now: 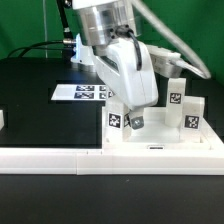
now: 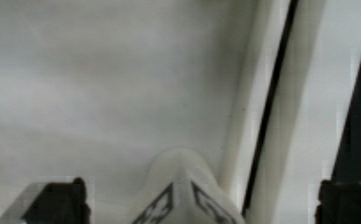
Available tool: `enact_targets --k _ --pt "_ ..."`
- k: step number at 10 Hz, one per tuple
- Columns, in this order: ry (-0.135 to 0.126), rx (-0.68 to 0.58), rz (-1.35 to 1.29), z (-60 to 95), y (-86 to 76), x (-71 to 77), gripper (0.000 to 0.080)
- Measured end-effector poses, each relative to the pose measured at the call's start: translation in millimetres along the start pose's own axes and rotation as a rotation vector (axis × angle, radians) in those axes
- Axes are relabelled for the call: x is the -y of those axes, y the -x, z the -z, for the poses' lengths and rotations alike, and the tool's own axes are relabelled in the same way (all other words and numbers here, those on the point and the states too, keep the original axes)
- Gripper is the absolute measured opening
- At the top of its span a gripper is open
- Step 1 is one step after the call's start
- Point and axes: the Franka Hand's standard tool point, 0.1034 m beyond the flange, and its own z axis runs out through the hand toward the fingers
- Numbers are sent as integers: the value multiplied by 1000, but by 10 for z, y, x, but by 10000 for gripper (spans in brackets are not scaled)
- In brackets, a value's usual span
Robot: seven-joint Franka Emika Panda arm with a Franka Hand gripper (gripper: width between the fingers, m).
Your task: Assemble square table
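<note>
The white square table top (image 1: 160, 135) lies at the exterior view's right, its raised rim toward the front. Two white tagged legs (image 1: 175, 98) (image 1: 192, 113) stand at its far right, and another leg (image 1: 115, 119) stands at its left corner. My gripper (image 1: 136, 120) hangs low over the top, just right of that corner. In the wrist view the gripper (image 2: 203, 200) is open, with its dark fingers (image 2: 60, 200) wide apart. A white tagged leg (image 2: 182, 192) stands between them, with a gap on each side. The top's flat inside (image 2: 106, 100) fills the view behind it.
The marker board (image 1: 82, 92) lies on the black table behind the top. A long white low rail (image 1: 50, 158) runs along the front edge. A small white part (image 1: 2, 118) sits at the far left. Cables and a green backdrop are behind the arm.
</note>
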Motion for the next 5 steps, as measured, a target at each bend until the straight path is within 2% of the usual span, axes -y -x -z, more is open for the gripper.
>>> enact_targets --k 3,4,5 --pt "12 -10 215 -6 -24 -14 649" --pt "48 -39 416 6 -44 -17 649" --pt "65 -66 572 4 -36 1 649"
